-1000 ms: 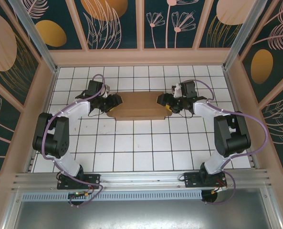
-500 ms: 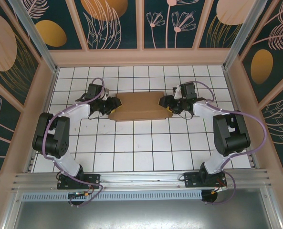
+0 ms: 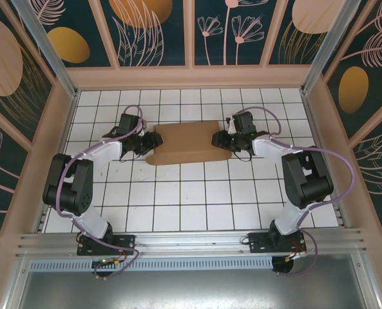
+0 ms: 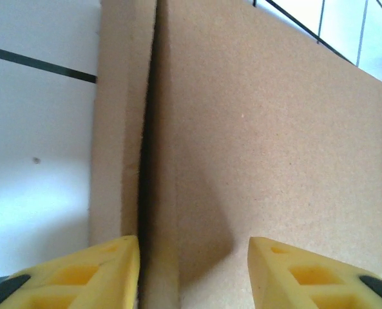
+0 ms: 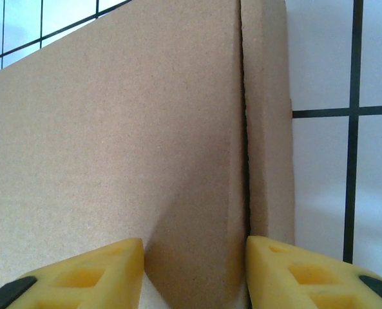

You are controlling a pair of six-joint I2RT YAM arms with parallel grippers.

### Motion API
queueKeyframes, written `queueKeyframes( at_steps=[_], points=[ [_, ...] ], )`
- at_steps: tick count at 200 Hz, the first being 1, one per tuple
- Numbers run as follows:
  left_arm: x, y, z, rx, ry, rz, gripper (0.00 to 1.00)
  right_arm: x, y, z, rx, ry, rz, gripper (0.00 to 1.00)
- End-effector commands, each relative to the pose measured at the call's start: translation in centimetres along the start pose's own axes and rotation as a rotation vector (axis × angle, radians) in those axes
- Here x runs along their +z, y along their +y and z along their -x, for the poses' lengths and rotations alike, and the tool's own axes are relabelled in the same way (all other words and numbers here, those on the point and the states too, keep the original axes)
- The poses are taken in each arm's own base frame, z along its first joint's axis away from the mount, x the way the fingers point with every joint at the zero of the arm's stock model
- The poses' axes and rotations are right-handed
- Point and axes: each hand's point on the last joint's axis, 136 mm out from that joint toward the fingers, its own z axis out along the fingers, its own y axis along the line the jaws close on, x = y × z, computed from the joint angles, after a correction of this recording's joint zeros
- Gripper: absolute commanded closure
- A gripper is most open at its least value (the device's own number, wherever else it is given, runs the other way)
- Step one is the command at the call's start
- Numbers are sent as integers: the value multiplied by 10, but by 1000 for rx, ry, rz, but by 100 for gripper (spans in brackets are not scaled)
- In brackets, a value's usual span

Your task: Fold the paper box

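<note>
The paper box [image 3: 185, 143] is a shallow brown cardboard mailer lying flat in the middle of the tiled table. My left gripper [image 3: 153, 143] is at its left end and my right gripper [image 3: 219, 140] at its right end. In the left wrist view the yellow fingers [image 4: 107, 273] stand apart over the lid [image 4: 274, 148], one at the dark slit beside a narrow side flap [image 4: 116, 129]. The right wrist view mirrors this: the gripper [image 5: 194, 273] is open over the lid [image 5: 113, 129], with the slit and flap [image 5: 268, 129] to the right. Nothing is pinched.
White tiled floor [image 3: 191, 199] stretches in front of the box. Painted walls [image 3: 191, 74] enclose the table on three sides, and both arm bases stand on the metal rail [image 3: 191, 241] at the near edge.
Both sets of jaws have narrowed. My right gripper has lowered slightly and turned at the box's end. The box's outline is more compact at both ends.
</note>
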Motion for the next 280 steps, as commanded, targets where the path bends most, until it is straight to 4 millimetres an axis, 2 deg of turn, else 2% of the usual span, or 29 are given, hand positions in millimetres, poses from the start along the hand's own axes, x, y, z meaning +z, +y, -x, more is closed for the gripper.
queueKeyframes(
  at_steps=[1, 18, 62, 95, 115, 126, 133, 172, 181, 192, 207, 231, 235, 239, 255, 280],
  points=[
    [-22, -2, 11, 51, -47, 65, 50, 3, -15, -23, 6, 84, -62, 52],
    [-25, -5, 13, 72, -52, 64, 48, -1, -3, -18, 1, 83, -20, 50],
    [-23, 19, 8, 117, -65, 150, 47, -5, 2, -8, -19, 68, -25, 44],
    [-1, 30, -2, 90, -15, 144, 47, -3, -3, -2, -50, 61, -68, 42],
    [10, 35, -7, 57, 14, 140, 48, 7, -17, -7, -56, 86, -126, 41],
    [21, 44, -11, 40, 35, 154, 49, 13, -21, -12, -55, 103, -134, 40],
    [25, 55, -22, 27, 59, 177, 49, 17, -23, -15, -52, 111, -139, 40],
    [28, 69, -25, 27, 66, 227, 50, 31, -30, -29, -81, 148, -195, 41],
    [28, 69, -23, 30, 59, 232, 50, 29, -25, -26, -93, 136, -198, 41],
    [28, 70, -22, 33, 60, 241, 50, 22, -9, -20, -113, 109, -152, 44],
    [28, 70, -21, 36, 60, 251, 51, 5, 16, -7, -140, 64, -78, 44],
    [25, 75, -20, 47, 56, 278, 51, -24, 32, 16, -155, -19, -76, 44],
    [25, 75, -20, 48, 56, 282, 51, -27, 33, 18, -154, -28, -75, 44],
    [24, 68, -11, 57, 36, 270, 51, -30, 34, 20, -153, -36, -72, 44],
    [25, 66, -9, 57, 35, 267, 51, -36, 34, 26, -142, -48, -56, 47],
    [23, 63, -7, 59, 31, 259, 52, -27, 18, 25, -119, -22, -85, 48]
  ],
)
